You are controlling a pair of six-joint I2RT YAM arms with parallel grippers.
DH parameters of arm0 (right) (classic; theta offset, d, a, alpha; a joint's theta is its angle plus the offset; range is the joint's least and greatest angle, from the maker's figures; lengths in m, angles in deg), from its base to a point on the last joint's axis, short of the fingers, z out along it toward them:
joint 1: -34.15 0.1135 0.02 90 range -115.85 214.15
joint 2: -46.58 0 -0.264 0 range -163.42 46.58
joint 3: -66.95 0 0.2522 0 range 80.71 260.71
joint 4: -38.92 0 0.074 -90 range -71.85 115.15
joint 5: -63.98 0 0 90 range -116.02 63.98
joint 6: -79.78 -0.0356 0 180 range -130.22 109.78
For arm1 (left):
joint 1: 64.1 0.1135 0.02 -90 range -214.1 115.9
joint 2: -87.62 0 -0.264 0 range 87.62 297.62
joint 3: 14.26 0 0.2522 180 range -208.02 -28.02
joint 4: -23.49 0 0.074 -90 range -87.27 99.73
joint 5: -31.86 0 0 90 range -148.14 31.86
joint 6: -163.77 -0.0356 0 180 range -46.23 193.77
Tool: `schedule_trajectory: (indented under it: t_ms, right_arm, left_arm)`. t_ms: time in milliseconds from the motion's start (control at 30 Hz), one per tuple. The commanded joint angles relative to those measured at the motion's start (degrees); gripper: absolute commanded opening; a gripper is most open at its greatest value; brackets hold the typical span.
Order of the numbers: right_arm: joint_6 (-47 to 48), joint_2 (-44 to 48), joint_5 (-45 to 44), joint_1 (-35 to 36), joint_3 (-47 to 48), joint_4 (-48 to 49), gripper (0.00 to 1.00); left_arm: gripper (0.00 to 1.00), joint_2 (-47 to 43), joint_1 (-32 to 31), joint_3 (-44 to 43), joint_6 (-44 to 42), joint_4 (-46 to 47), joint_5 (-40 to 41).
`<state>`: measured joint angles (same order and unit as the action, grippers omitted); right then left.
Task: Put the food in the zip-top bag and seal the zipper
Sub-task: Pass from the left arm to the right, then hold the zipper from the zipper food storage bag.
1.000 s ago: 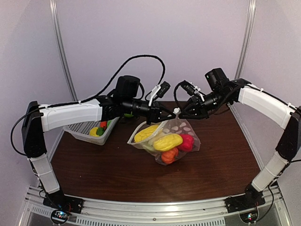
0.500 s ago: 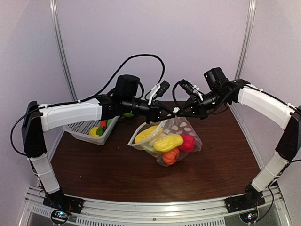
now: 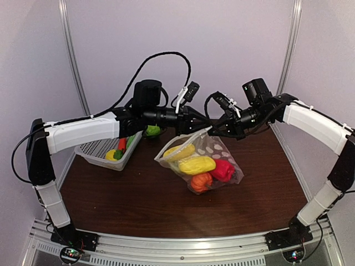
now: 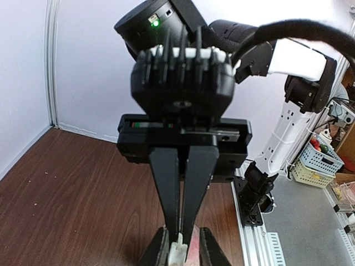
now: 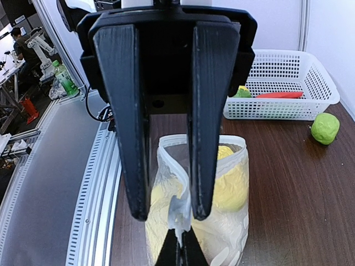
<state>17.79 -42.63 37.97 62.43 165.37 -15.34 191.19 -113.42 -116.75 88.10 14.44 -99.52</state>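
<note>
**Item: bag-sealing station, two arms.**

- **Desk** [image 3: 138, 205]: dark wood.
- **Zip-top bag** [image 3: 209, 151]: clear and dotted. It stands at the desk's centre, its top corner raised between the two arms.
- **Contents:** yellow toy food [image 3: 197, 164], a red piece [image 3: 223, 169] and an orange piece [image 3: 201, 181].
- **Zipper** [image 3: 183, 143]: the mouth gapes in a loop and is unsealed.
- **Right gripper** [image 3: 213, 131]: pinched tight on the bag's raised edge.
- **Left gripper** [image 3: 195, 124]: facing the right one. Its fingers are narrowly parted and straddle the strip without clamping it.
- **Outside the bag:** a green fruit [image 3: 152, 131] lies on the desk beside the white mesh basket [image 3: 94, 156], which holds red, yellow and green pieces.
- **Step (judged):** start of sealing, though some food is unbagged.
- **Next move (judged):** the left gripper nips the strip and runs along it while the right gripper anchors the corner.
</note>
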Motion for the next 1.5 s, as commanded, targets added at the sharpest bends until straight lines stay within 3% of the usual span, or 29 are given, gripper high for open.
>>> schedule_trajectory:
  t_ms: [0, 167, 300, 467, 633, 767, 1067, 1267, 1467]
  right_arm:
    - [-0.76, 2.46, 0.53, 0.27, -0.66, 3.24, 0.00]
    - [-0.84, 2.36, 0.53, 0.29, -0.61, 3.49, 0.00]
    - [-0.86, 2.54, 0.62, 0.26, -0.57, 3.49, 0.00]
    - [-0.73, 3.11, 0.36, 0.27, -1.14, 3.48, 0.00]
    - [-0.18, 3.47, -0.18, 0.28, -1.56, 3.30, 0.00]
    - [0.02, 3.43, -0.19, 0.23, -1.55, 3.30, 0.00]
    - [0.30, 3.07, -0.33, 0.24, -1.51, 3.44, 0.00]
    - [0.29, 3.07, -0.35, 0.27, -1.48, 3.31, 0.00]
    - [0.38, 3.20, -0.52, 0.27, -1.57, 3.16, 0.00]
  left_arm:
    - [0.20, 1.53, 0.15, -1.80, 0.36, 1.19, -1.66]
    - [0.19, 2.38, 0.10, -2.74, -0.03, -1.28, -2.06]
    - [0.27, 3.08, 0.23, -3.38, -0.35, -2.40, -2.12]
    - [0.22, 3.60, 0.65, -3.64, -0.01, -2.76, -2.76]
    - [0.40, 3.16, 1.41, -2.94, 1.13, -2.07, -2.86]
    - [0.45, 2.70, 1.88, -2.47, 2.32, -1.15, -5.00]
    - [0.27, 5.47, 2.83, -3.18, 8.16, 1.13, -13.45]
    - [0.33, 6.04, 2.96, -3.42, 8.12, 0.29, -13.31]
    - [0.26, 6.41, 3.33, -3.67, 9.74, 2.06, -15.01]
